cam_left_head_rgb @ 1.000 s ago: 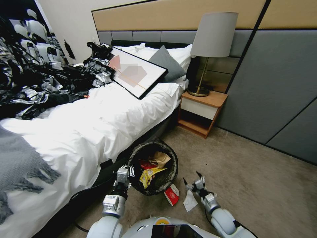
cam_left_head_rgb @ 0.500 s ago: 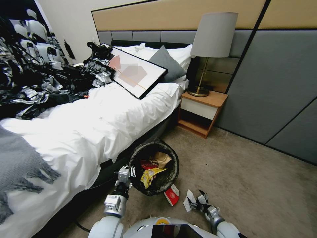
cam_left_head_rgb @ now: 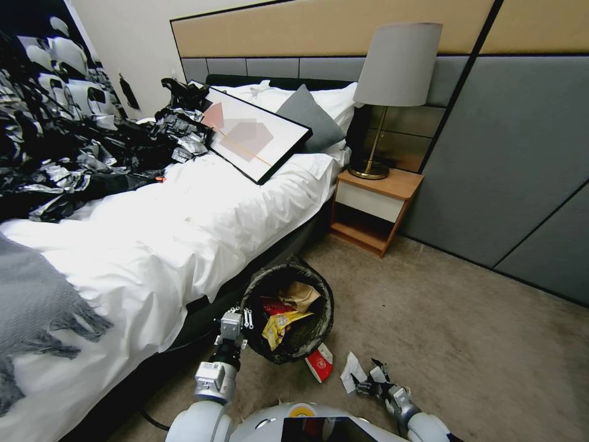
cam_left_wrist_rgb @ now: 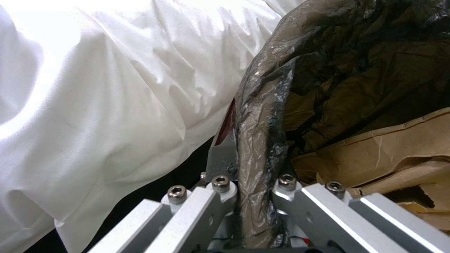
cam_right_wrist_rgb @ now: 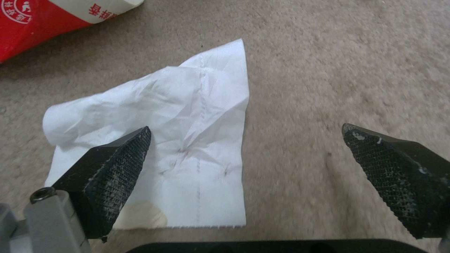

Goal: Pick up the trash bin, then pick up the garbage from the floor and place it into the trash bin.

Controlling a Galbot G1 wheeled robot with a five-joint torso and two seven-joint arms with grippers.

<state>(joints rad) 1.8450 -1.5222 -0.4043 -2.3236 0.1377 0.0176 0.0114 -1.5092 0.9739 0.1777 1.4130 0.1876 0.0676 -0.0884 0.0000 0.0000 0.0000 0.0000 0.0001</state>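
The trash bin (cam_left_head_rgb: 288,316) is held up off the carpet (cam_left_head_rgb: 478,344) beside the bed (cam_left_head_rgb: 184,245), tipped toward the robot so its mouth faces the camera. Its black bag liner (cam_left_wrist_rgb: 262,116) folds over the rim. Inside lie brown crumpled paper (cam_left_head_rgb: 300,294), a yellow wrapper (cam_left_head_rgb: 279,325) and a red wrapper (cam_left_head_rgb: 270,305).

The left end effector (cam_left_head_rgb: 236,319) is pinching the bin's near left rim: in the left wrist view its metal fingers (cam_left_wrist_rgb: 220,193) are pressed on either side of the liner-covered edge, with the white bed sheet (cam_left_wrist_rgb: 103,88) just beside it.

On the floor just right of the bin and below its rim lies a red-and-white wrapper (cam_left_head_rgb: 319,363). To its right, a little nearer the robot, is a white tissue (cam_left_head_rgb: 351,372) lying crumpled on the carpet.

The right end effector (cam_left_head_rgb: 374,379) is low over the floor, just right of the tissue. Its black textured fingers (cam_right_wrist_rgb: 117,168) are spread wide (nothing between them but carpet and tissue). In the right wrist view one fingertip is over the tissue (cam_right_wrist_rgb: 187,140), and the other stands over bare carpet well to the side; the corner of the red-and-white wrapper (cam_right_wrist_rgb: 42,17) shows beyond the tissue.

A bedside stand (cam_left_head_rgb: 374,209) with a lamp (cam_left_head_rgb: 392,86) stands far off against the padded wall.
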